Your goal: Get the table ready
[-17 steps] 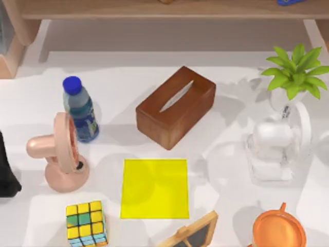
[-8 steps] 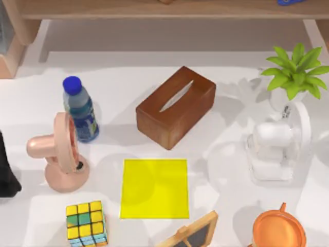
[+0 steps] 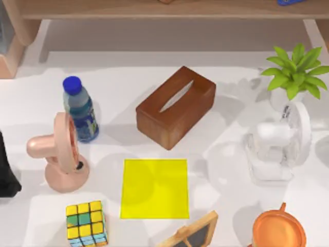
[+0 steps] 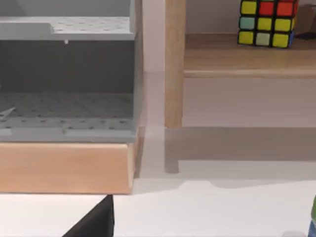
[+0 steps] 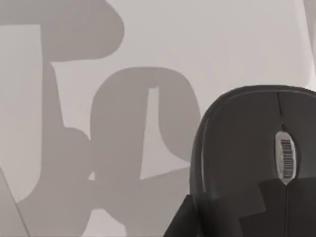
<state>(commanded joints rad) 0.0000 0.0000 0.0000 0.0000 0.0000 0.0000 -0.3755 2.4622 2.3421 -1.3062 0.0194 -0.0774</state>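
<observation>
Top view: tissue box (image 3: 176, 106) behind yellow mat (image 3: 154, 188)

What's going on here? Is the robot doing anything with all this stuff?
The right arm hovers over the right side of the white table, and its wrist camera looks closely at a black computer mouse. The left arm sits parked at the table's left edge. The tissue box, bottle, pink fan, puzzle cube and yellow mat sit untouched.

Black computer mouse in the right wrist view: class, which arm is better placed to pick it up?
Right, probably: the mouse lies close under its wrist camera; the left arm sits parked at the table's left edge.
</observation>
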